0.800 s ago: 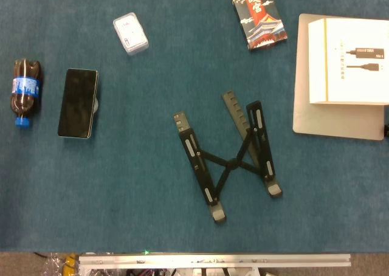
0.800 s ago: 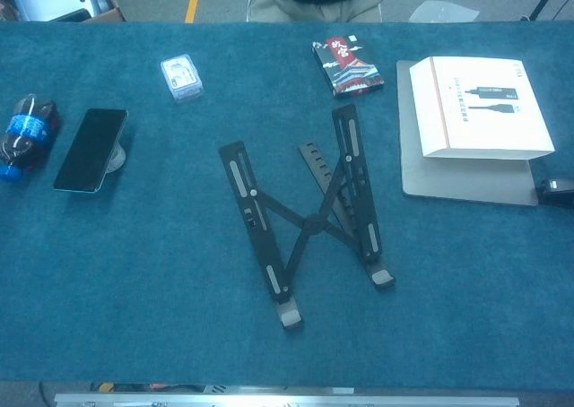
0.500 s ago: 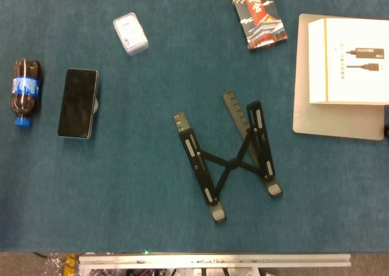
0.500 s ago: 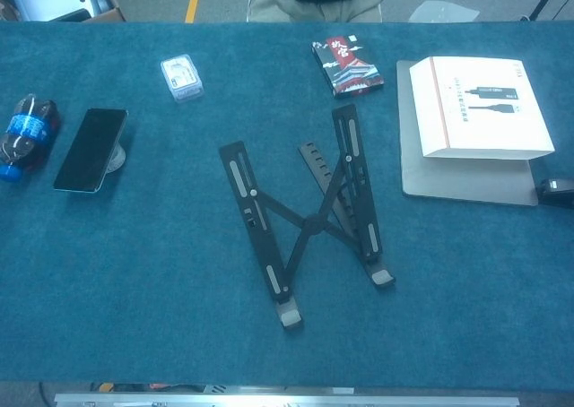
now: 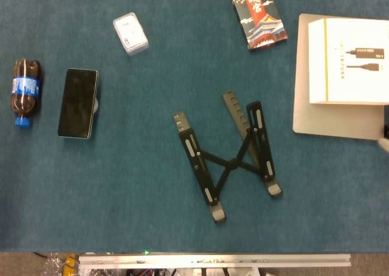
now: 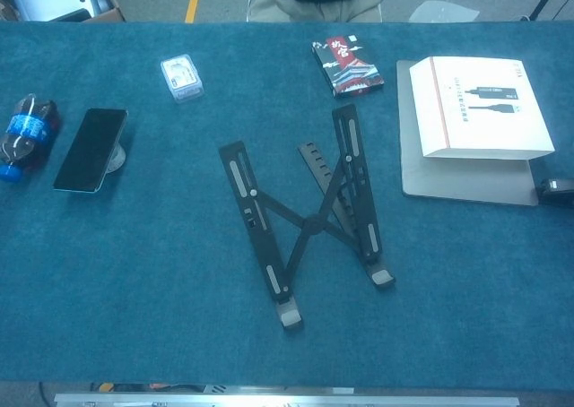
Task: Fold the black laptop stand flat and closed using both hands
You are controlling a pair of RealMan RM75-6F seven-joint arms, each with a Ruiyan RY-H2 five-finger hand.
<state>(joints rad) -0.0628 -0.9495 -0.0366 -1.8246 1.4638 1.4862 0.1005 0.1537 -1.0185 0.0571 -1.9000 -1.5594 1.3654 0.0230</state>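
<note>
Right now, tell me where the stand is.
The stand lies open near the table's middle in the head view, slightly right of centre, with the phone far to its left and the white box to its upper right.

The black laptop stand [image 5: 230,162] lies spread open in an X on the blue table, mid-right.

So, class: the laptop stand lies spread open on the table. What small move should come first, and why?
Probably bring just the right hand in toward the black laptop stand, the left staying out. It lies open in an X on the blue table, untouched. Neither hand clearly shows in either view, so nothing can be folded until they reach it.
</note>
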